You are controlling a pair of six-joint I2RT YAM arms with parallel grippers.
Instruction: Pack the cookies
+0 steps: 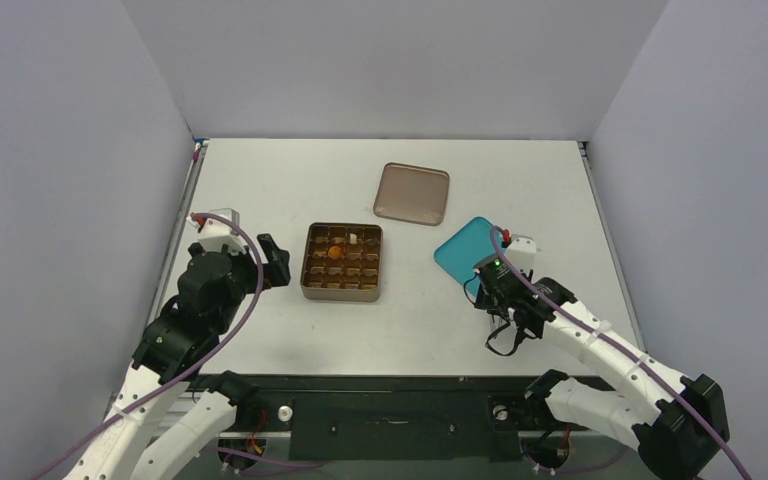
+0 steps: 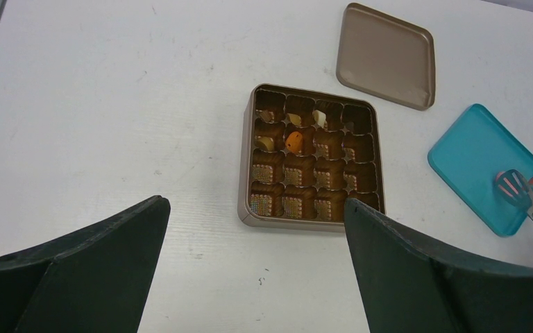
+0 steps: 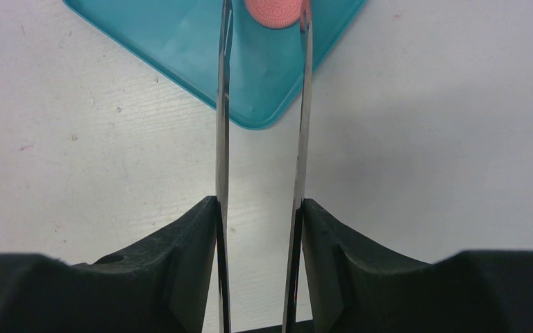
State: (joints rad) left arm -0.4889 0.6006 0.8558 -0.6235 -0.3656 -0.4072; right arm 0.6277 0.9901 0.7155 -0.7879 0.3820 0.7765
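Near the right edge of the worktop, over the teal plate, the right gripper is clamped on metal tongs whose tips are still open around the pink cookie. It looks light, stiff and crumbly, wanting a gentle squeeze. The orange cookie lies in the tin mid-table, with the left gripper spread wide beside it. The white top is flat and matte.

I operate in a robotics lab cell. My left arm and right arm are bolted to a white table enclosed on three sides by plain grey walls.
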